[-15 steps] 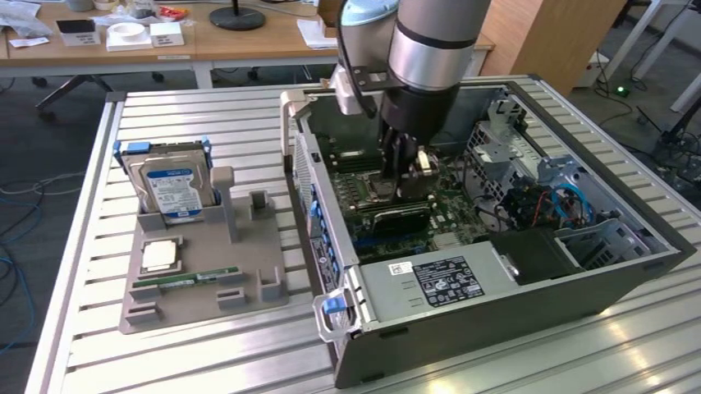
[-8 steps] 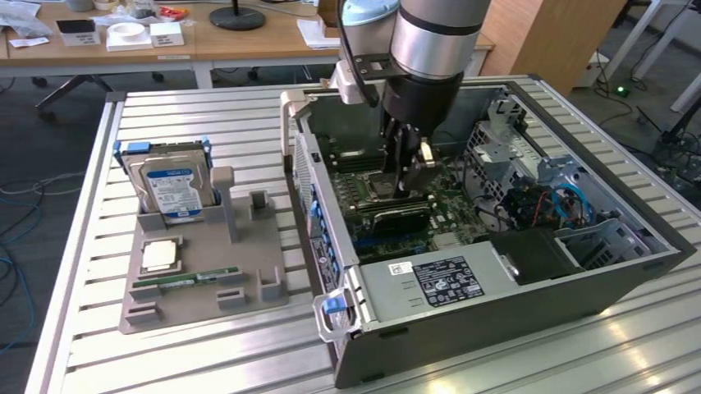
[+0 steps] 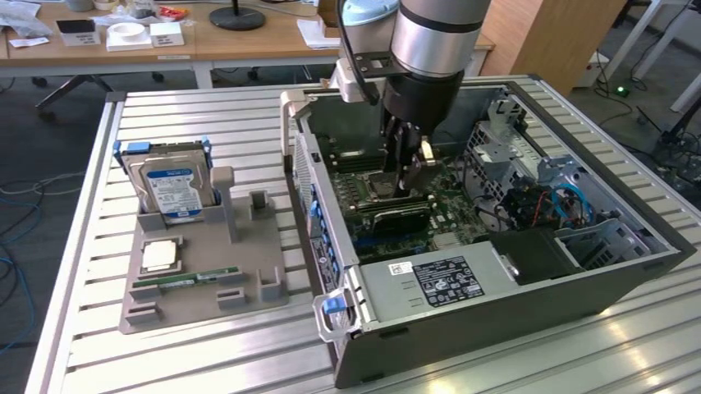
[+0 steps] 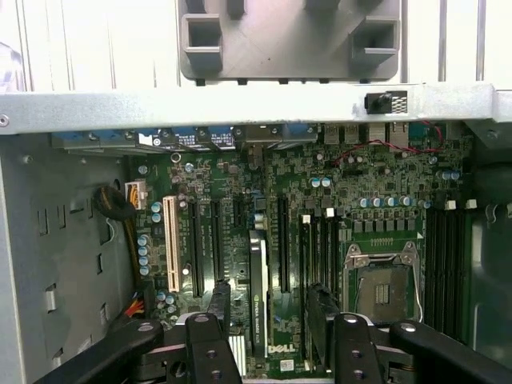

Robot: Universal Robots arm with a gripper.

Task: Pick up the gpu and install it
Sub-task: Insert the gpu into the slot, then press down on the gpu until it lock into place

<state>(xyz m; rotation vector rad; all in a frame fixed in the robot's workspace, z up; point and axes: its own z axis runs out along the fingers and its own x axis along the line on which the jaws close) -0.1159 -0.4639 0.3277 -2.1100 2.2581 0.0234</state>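
The gpu (image 3: 396, 218) is a dark card standing on its edge in a motherboard slot inside the open computer case (image 3: 482, 316). In the wrist view the gpu (image 4: 258, 296) runs between my two black fingers (image 4: 218, 302), with a gap on each side. My gripper (image 3: 412, 182) hangs down into the case just above the card. The gripper (image 4: 268, 308) is open and holds nothing.
A grey fixture (image 3: 203, 283) at the exterior view's left carries a hard drive (image 3: 173, 190), a CPU (image 3: 160, 255) and a green RAM stick (image 3: 186, 280). Around the card are the CPU socket (image 4: 382, 290), the power supply (image 3: 444, 283), cables (image 3: 542, 209) and the case walls.
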